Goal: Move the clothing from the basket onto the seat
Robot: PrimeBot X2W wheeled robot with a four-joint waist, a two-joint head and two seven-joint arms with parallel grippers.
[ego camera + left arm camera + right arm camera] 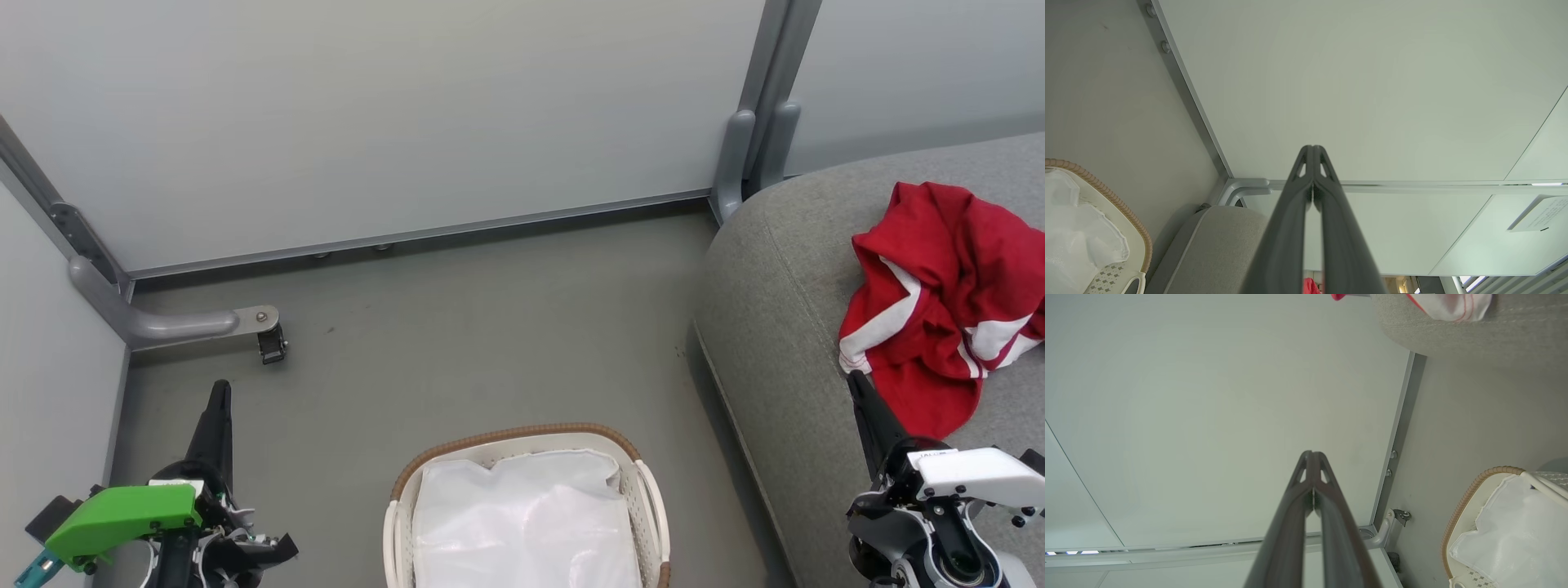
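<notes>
The white basket (408,478) with its brown woven rim stands on the floor at the bottom centre, and its white lining (522,523) is all that shows inside. A red garment with white stripes (939,310) lies crumpled on the grey seat (784,327) at the right. My left gripper (219,388) is shut and holds nothing, low at the left over the floor, left of the basket. My right gripper (853,377) is shut and holds nothing, its tip just below the garment's lower edge. The basket rim (1106,192) and seat (1220,241) show in the left wrist view. The right wrist view catches the basket (1466,506) and garment (1453,304).
Pale partition panels (367,122) close off the back and left. A grey bracket foot with a caster (269,343) juts onto the floor at the left. A grey post (755,122) stands at the seat's back corner. Bare grey floor (490,327) lies between basket and panels.
</notes>
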